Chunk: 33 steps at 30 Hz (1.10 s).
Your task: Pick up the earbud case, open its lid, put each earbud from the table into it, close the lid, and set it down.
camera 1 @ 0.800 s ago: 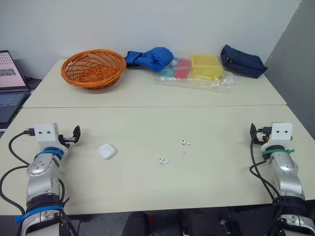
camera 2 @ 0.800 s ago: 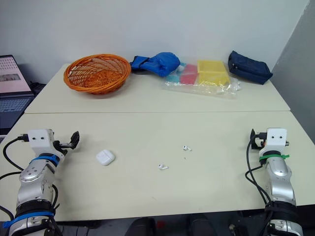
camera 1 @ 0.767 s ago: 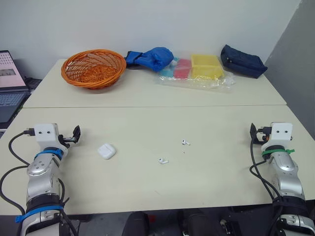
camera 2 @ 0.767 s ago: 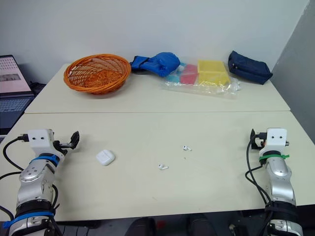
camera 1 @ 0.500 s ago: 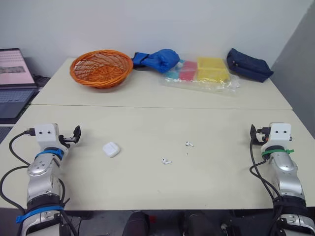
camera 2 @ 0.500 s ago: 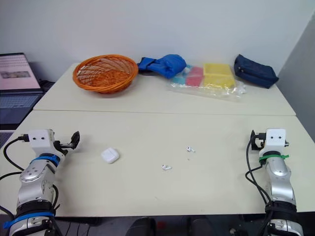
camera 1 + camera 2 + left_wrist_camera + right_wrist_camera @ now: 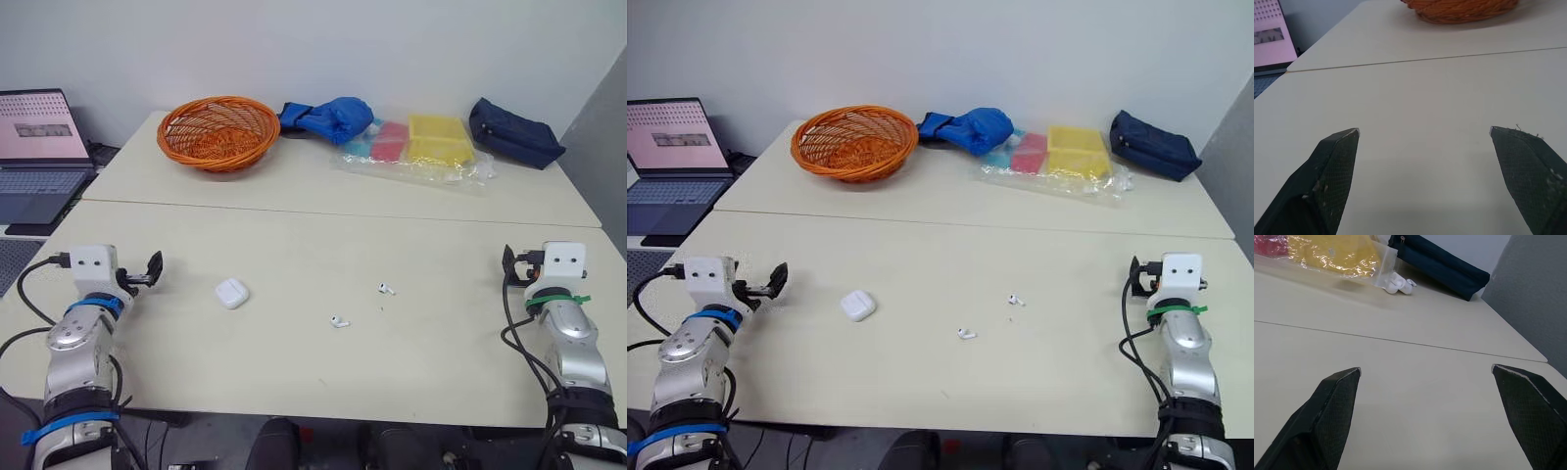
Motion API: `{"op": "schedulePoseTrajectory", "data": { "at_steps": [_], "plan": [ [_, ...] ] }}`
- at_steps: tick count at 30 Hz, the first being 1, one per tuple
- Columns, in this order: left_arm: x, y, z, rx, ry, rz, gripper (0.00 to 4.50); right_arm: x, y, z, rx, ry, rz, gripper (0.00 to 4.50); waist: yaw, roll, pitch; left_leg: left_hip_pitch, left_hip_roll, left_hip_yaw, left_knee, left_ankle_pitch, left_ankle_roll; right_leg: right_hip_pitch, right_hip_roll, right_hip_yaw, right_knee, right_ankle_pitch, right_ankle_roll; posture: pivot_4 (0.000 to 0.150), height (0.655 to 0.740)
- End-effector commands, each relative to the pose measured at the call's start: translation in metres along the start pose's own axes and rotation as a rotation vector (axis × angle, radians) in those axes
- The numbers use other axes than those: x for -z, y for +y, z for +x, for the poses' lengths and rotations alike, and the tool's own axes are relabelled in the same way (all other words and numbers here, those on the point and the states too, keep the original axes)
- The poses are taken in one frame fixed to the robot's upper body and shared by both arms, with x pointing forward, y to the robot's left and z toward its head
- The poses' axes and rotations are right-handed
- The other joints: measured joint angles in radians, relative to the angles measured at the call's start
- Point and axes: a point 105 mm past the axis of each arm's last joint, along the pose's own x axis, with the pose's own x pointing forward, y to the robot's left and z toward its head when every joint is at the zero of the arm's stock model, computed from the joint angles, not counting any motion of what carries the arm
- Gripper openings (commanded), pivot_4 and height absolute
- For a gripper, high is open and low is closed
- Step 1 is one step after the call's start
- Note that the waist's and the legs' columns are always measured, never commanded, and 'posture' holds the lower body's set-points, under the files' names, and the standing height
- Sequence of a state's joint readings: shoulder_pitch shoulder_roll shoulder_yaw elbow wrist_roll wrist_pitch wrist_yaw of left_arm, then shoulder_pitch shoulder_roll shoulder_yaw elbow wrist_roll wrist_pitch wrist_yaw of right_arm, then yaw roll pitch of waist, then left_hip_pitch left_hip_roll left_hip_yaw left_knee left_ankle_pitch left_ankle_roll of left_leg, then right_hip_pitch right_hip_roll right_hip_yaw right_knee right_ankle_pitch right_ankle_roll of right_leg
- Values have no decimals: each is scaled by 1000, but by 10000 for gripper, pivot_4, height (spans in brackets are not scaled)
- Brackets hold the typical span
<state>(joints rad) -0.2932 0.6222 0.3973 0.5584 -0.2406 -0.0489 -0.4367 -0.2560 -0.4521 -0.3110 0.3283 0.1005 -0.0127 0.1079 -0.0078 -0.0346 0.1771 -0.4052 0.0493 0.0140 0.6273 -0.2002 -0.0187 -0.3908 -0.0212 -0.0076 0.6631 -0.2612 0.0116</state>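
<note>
The earbud case (image 7: pixel 232 293) is sitting lid-shut on the table (image 7: pixel 294 235), just inward of the left gripper (image 7: pixel 154 267) and way closer to it than to the right gripper (image 7: pixel 507 262). Both are hanging with fingers spread wide, gripping nothing, so I'm guessing left is going first.

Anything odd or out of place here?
Nothing stands out. The far earbud and near earbud lie loose on the table, apart from the closed earbud case. Left gripper and right gripper are open, empty.
</note>
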Motion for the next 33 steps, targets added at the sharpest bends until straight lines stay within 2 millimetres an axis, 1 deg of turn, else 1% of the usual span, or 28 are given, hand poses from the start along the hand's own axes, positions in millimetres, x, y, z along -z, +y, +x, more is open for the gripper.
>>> {"op": "schedulePoseTrajectory", "data": {
  "at_steps": [1,2,3,4,6,8,9,12,13,15,17,19,22,25,26,29,33],
  "plan": [
    [-30,-9,-1,148,-74,42,44773,-25,-2,5,-47,-79,-14,45000,0,0,0,0,0,0,0,0,0,0,0,0,0,0,0,1500,7400],
    [-37,-17,-7,246,-88,40,44773,-37,12,6,-155,-112,-34,45000,-1,1,0,0,0,0,0,0,0,0,0,0,0,0,0,1500,7400],
    [-42,-24,-11,314,-96,40,44773,-45,22,6,-233,-132,-50,45000,-3,2,1,0,0,0,0,0,0,0,0,0,0,-1,-1,1500,7400],
    [-48,-32,-20,416,-95,68,44773,-55,38,5,-361,-146,-71,45000,-5,2,1,0,2,1,-1,0,0,-1,0,1,0,-1,-3,1500,7400],
    [-59,-39,-34,554,-68,86,44773,-79,72,-8,-662,-190,-102,45000,-18,3,2,0,3,3,-1,0,0,-2,0,2,0,-1,-3,1500,7400],
    [-67,-45,-45,644,-42,84,44773,-94,90,-21,-857,-210,-104,45000,-23,4,3,0,4,3,-2,0,0,-2,0,2,0,-2,-3,1500,7400],
    [-69,-48,-49,678,-31,85,44773,-98,93,-25,-910,-211,-98,45000,-22,4,3,0,5,2,-2,0,0,-2,1,2,0,-2,-3,1500,7400],
    [-71,-72,-68,858,51,94,44773,-120,122,-53,-1214,-221,-69,45000,-21,5,3,0,7,0,-4,0,0,-2,2,1,0,-4,-6,1500,7400],
    [-68,-79,-75,904,84,106,44773,-126,133,-67,-1336,-220,-62,45000,-21,5,3,1,8,0,-4,-1,-1,-2,3,0,0,-5,-7,1500,7400],
    [-63,-87,-80,936,122,115,44773,-133,145,-82,-1466,-219,-69,45000,-20,5,3,0,9,0,-5,-1,-2,-3,4,0,0,-6,-9,1500,7400],
    [-51,-91,-81,928,161,148,44773,-140,158,-91,-1545,-236,-80,45000,-18,6,4,0,10,-1,-5,-2,-3,-4,5,-1,1,-7,-12,1500,7400],
    [-38,-90,-76,870,177,150,44773,-146,171,-100,-1597,-264,-95,45000,-17,6,4,0,10,-1,-6,-2,-3,-4,6,-1,1,-8,-14,1500,7400],
    [-28,-94,-72,844,189,128,44773,-155,183,-113,-1662,-284,-73,45000,-17,6,4,-1,11,-1,-6,-2,-3,-6,7,-1,1,-8,-13,1500,7400],
    [-24,-97,-71,859,186,138,44773,-158,187,-122,-1697,-291,-77,45000,-16,6,4,-8,12,-1,-6,-2,-3,-13,8,-1,2,-7,-12,1500,7400],
    [-23,-95,-66,836,179,137,44773,-159,189,-125,-1711,-293,-79,45000,-15,6,4,-11,12,-1,-5,-2,-3,-16,8,-1,3,-7,-11,1500,7400],
    [-17,-92,-56,817,184,156,44773,-162,193,-132,-1740,-299,-81,45000,-11,6,4,-12,12,-1,-4,-2,-3,-17,9,-2,3,-7,-11,1500,7400],
    [-8,-89,-54,845,216,170,44773,-164,194,-134,-1761,-299,-96,45000,-9,6,4,-11,13,0,-4,-2,-3,-17,11,-2,2,-6,-10,1500,7400]
  ]
}}
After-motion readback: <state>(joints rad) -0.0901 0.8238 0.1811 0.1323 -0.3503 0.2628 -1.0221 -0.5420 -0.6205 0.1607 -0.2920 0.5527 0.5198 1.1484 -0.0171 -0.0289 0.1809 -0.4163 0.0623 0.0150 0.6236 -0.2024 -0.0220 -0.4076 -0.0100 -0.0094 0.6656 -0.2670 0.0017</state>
